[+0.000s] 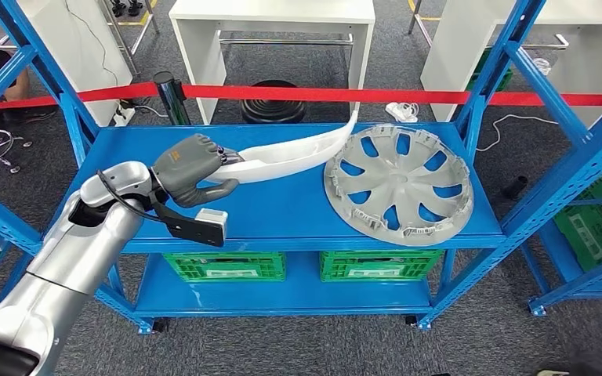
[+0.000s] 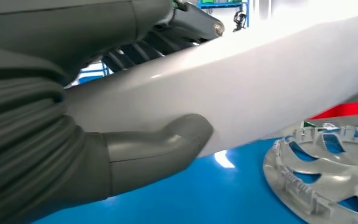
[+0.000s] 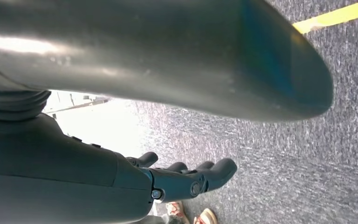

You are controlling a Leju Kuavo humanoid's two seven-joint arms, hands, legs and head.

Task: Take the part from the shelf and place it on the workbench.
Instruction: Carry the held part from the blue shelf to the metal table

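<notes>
A: Part (image 1: pixel 294 153) is that long curved white trim piece, held over the blue shelf (image 1: pixel 282 211), its tip tilted up beside the silver hubcap (image 1: pixel 398 185).

B: yep, the left hand (image 1: pixel 192 168) grips its near end, thumb (image 2: pixel 161 149) pressed on the white surface. The right hand (image 3: pixel 186 179) hangs over grey carpet, fingers loosely apart, holding nothing.

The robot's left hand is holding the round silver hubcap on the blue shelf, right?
Not quite. The left hand is holding the long curved white part, as the head view shows. The round silver hubcap lies untouched beside it on the blue shelf.
</notes>
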